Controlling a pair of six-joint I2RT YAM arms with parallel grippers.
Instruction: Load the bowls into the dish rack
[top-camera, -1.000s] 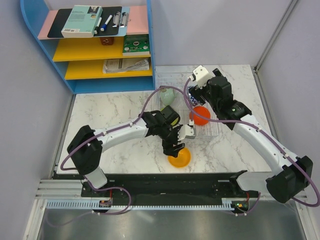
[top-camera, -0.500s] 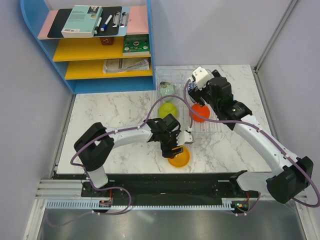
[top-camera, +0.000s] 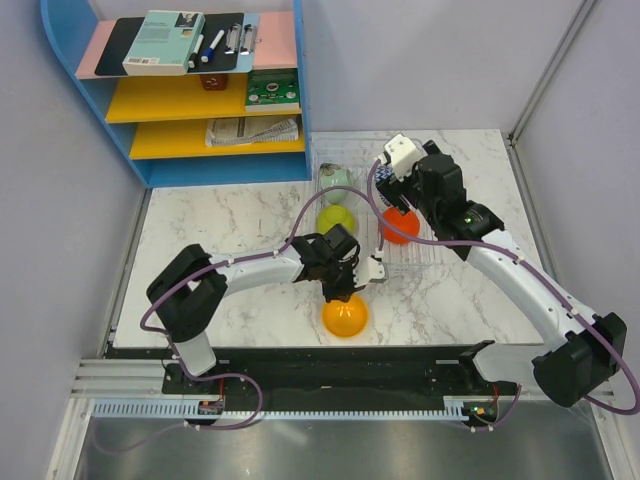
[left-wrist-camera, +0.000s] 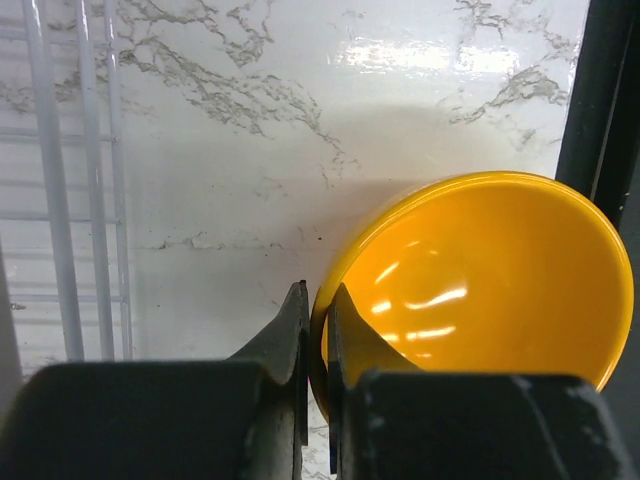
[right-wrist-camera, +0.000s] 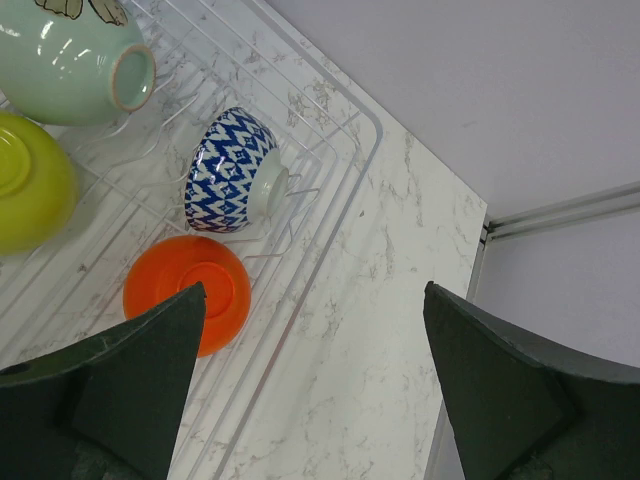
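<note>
The orange bowl (left-wrist-camera: 480, 290) (top-camera: 344, 316) rests on the marble in front of the dish rack, and my left gripper (left-wrist-camera: 318, 300) (top-camera: 340, 293) is shut on its far rim, one finger inside and one outside. In the clear dish rack (right-wrist-camera: 330, 250) (top-camera: 425, 262) lie a pale grey-green bowl (right-wrist-camera: 65, 55) (top-camera: 333, 181), a lime green bowl (right-wrist-camera: 30, 195) (top-camera: 336, 219), a blue-white zigzag patterned bowl (right-wrist-camera: 230, 170) and a red bowl (right-wrist-camera: 185, 295) (top-camera: 400, 228), bottoms up or on their sides. My right gripper (right-wrist-camera: 314, 290) (top-camera: 392, 200) hangs open above the rack's right edge, holding nothing.
A blue-and-yellow shelf unit (top-camera: 175, 90) with books and pens stands at the back left. Grey walls close in the table on both sides. The black base rail (left-wrist-camera: 600, 100) (top-camera: 330, 365) runs just beyond the orange bowl at the table's near edge.
My left gripper came down beside the orange bowl and shut on its rim; the bowl shifted slightly left. The right arm has hardly moved.
</note>
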